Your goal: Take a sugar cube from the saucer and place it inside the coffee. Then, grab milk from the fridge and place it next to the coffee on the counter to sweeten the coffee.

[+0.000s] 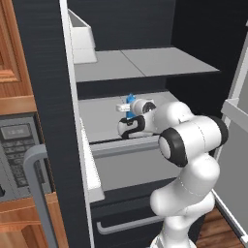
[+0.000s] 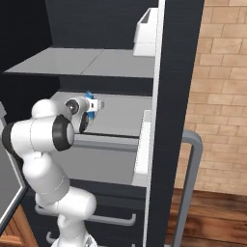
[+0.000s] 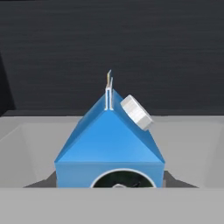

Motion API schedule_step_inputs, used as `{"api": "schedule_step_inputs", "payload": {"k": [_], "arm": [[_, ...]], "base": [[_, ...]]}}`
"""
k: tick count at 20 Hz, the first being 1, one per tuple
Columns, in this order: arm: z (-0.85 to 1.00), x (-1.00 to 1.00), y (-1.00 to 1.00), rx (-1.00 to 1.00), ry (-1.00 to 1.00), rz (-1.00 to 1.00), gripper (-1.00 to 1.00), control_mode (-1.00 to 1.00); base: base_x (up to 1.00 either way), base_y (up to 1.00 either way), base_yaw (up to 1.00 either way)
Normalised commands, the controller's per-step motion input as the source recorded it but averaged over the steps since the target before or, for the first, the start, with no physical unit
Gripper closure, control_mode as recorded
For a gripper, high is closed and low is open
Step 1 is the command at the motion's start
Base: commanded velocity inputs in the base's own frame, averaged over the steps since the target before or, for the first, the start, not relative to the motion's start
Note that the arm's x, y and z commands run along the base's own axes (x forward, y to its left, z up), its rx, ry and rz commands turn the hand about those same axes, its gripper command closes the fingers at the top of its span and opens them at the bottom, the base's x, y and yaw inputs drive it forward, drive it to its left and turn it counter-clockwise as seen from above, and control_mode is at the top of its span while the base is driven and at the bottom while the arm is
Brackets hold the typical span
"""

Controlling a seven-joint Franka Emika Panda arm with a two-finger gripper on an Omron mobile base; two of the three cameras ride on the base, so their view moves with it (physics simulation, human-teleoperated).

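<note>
- One blue milk (image 3: 109,148) carton stands upright on a grey shelf (image 1: 104,118) inside the open fridge (image 1: 43,72), close ahead of the hand camera.
- Reaching over that shelf, the gripper (image 1: 130,112) sits right at the carton; whether its fingers are spread or pinching it cannot be told.
- Judged from this, the fetch is mid-way: carrying the milk to the desk remains.

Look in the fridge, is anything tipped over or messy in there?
Nothing stands out. The milk stands upright on a grey shelf of the open fridge, with its white cap on and no spill around it. The arm's claw reaches in right by the carton.
</note>
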Motion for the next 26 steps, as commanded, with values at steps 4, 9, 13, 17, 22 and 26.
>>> {"api": "schedule_step_inputs", "payload": {"k": [4, 9, 13, 17, 22, 26], "arm": [[0.04, -0.45, -0.14, 0.01, 0.0, -0.01, 1.0, -1.0], [0.56, -0.89, -0.21, 0.0, 0.0, -0.05, 1.0, -1.0], [0.92, -0.78, -0.04, 0.0, 0.14, 0.0, 1.0, -1.0], [0.5, -0.71, -0.09, 0.0, 0.34, 0.0, 1.0, -1.0], [0.3, -0.61, -0.3, 0.0, 0.41, 0.01, 1.0, -1.0], [0.1, -0.79, -0.18, 0.0, 0.21, 0.06, 1.0, -1.0]], "base": [[0.0, 0.0, 0.0], [0.0, 0.0, 0.0], [0.0, 0.0, 0.0], [0.0, 0.0, 0.0], [0.0, 0.0, 0.0], [0.0, 0.0, 0.0]]}}
